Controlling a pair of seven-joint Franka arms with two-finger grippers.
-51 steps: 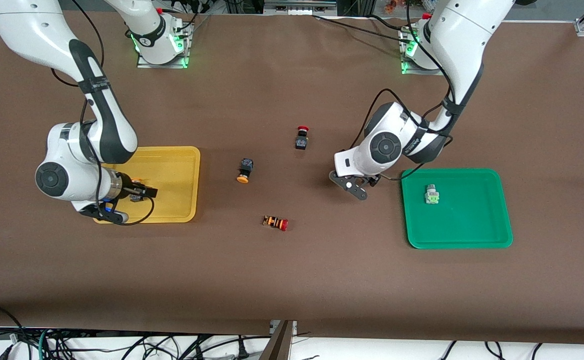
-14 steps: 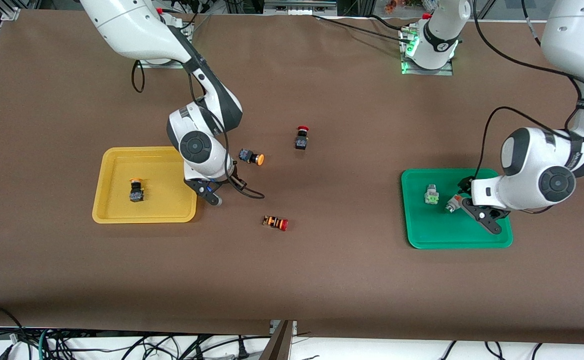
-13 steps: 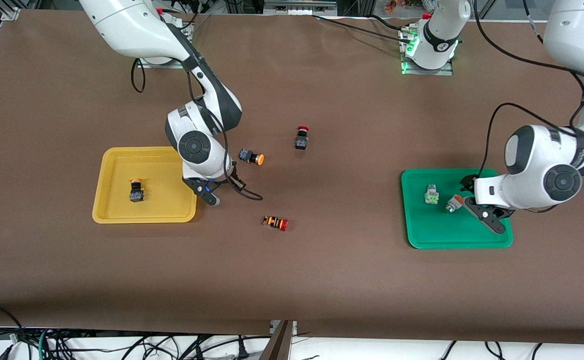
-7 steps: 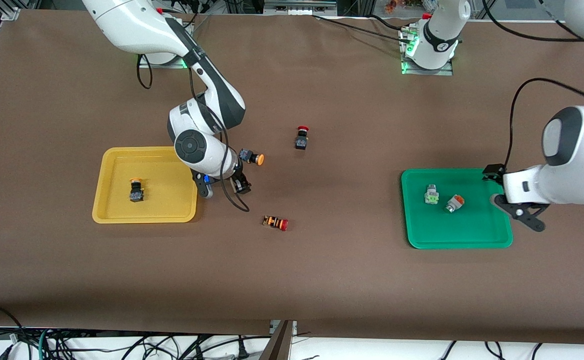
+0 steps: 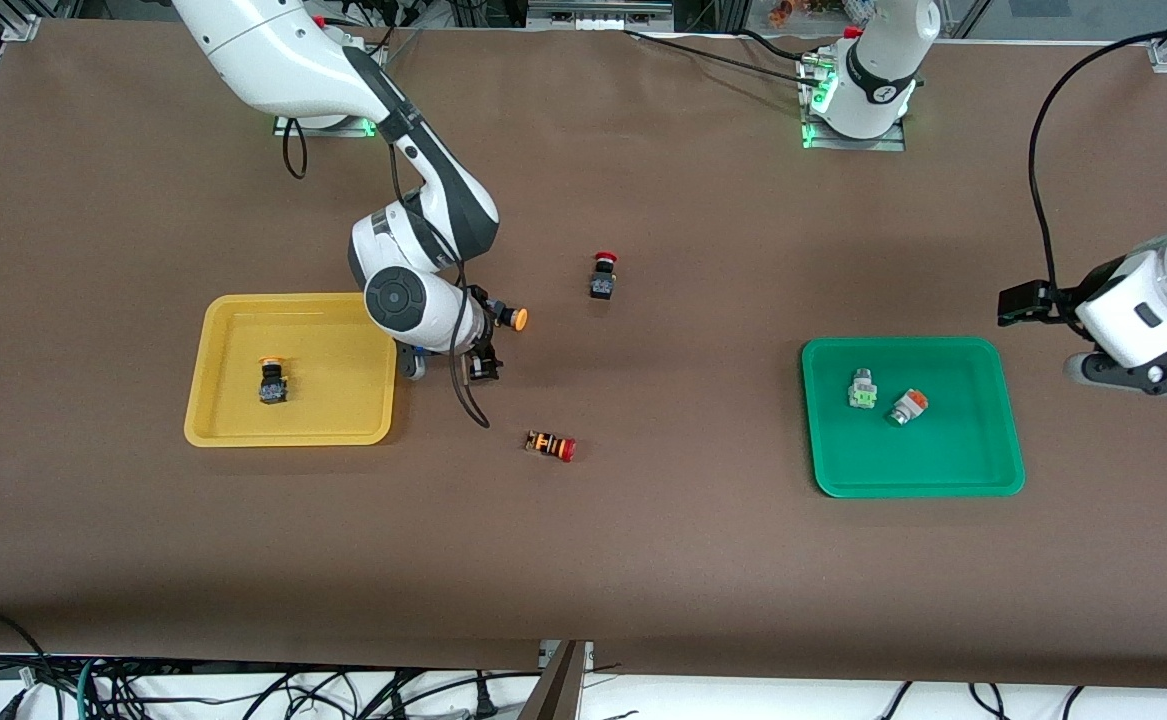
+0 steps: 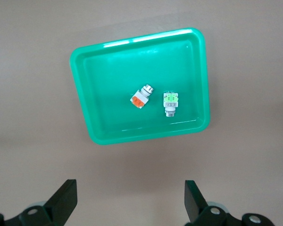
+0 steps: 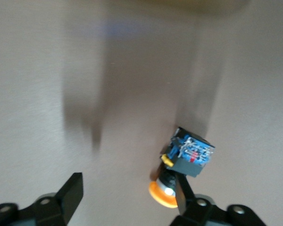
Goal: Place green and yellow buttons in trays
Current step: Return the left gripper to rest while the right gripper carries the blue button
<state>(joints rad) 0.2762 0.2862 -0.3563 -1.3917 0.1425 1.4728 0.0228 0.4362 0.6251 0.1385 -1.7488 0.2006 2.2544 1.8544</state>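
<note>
The brown surface (image 5: 643, 560) carries two trays well apart. The yellow tray (image 5: 333, 425) lies toward the right arm's end and holds one black switch with a yellow-orange cap (image 5: 271, 380). The green tray (image 5: 983, 470) lies toward the left arm's end and holds the green-faced whitish switch (image 5: 861, 390) and, just beside it, the orange-ended whitish switch (image 5: 907, 407), the two apart from each other.

The left gripper (image 6: 130, 200) hangs with jaws spread wide and empty over bare surface beside the green tray, off its edge toward the left arm's end. The right gripper (image 7: 127, 195) is low beside the yellow tray, jaws wide, with the second yellow-capped black switch (image 5: 503, 315) lying on its side right at one finger, not clamped.

Between the trays lie a black red-capped switch (image 5: 602, 277) and, nearer the front camera, an orange-striped red-capped switch (image 5: 551, 445)
</note>
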